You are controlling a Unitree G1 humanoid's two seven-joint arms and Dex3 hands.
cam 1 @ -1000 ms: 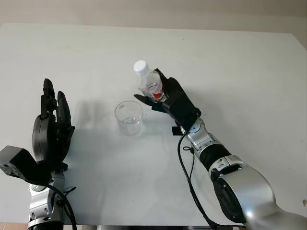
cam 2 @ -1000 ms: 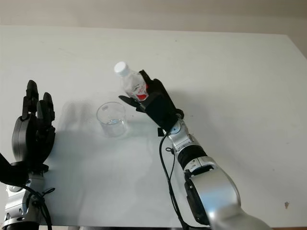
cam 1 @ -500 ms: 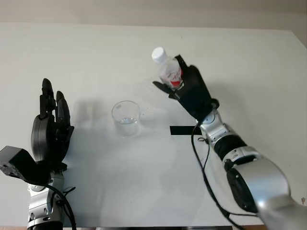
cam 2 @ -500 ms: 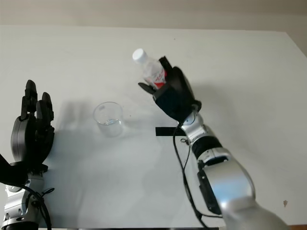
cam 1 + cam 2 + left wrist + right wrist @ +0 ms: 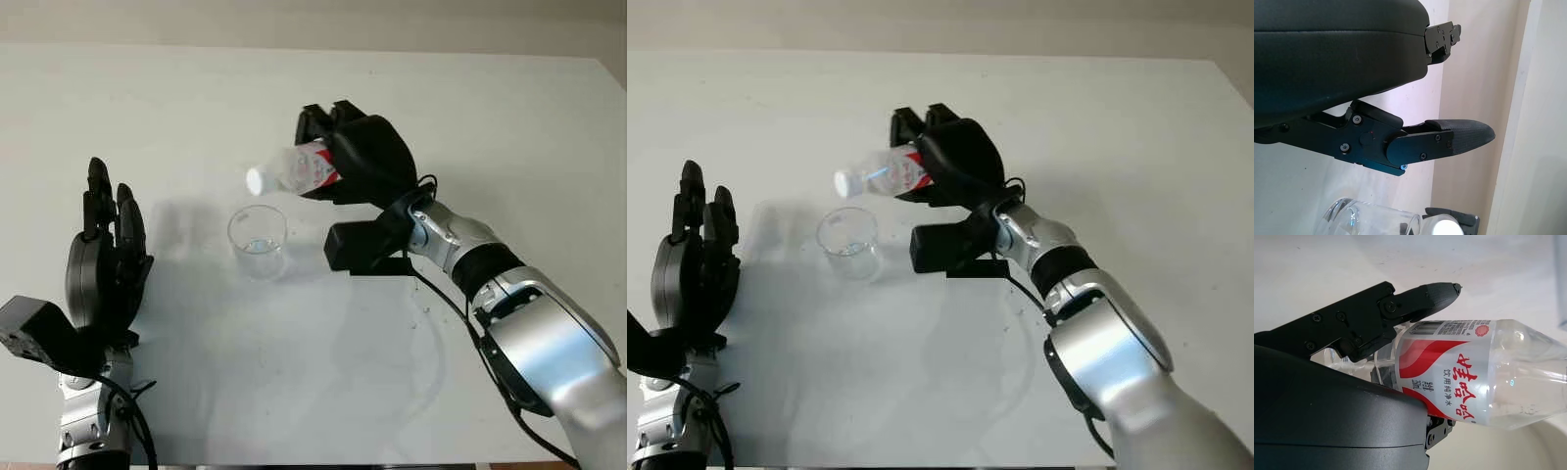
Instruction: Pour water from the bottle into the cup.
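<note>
Bottle (image 5: 294, 170) in right hand (image 5: 358, 162) fingers (image 5: 1400, 303)

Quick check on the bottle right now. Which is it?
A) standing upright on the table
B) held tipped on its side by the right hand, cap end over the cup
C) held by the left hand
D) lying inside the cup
B: the right hand grips the bottle tilted nearly level, its white-capped end pointing toward and above the cup; the left hand is open, off to the side.
</note>
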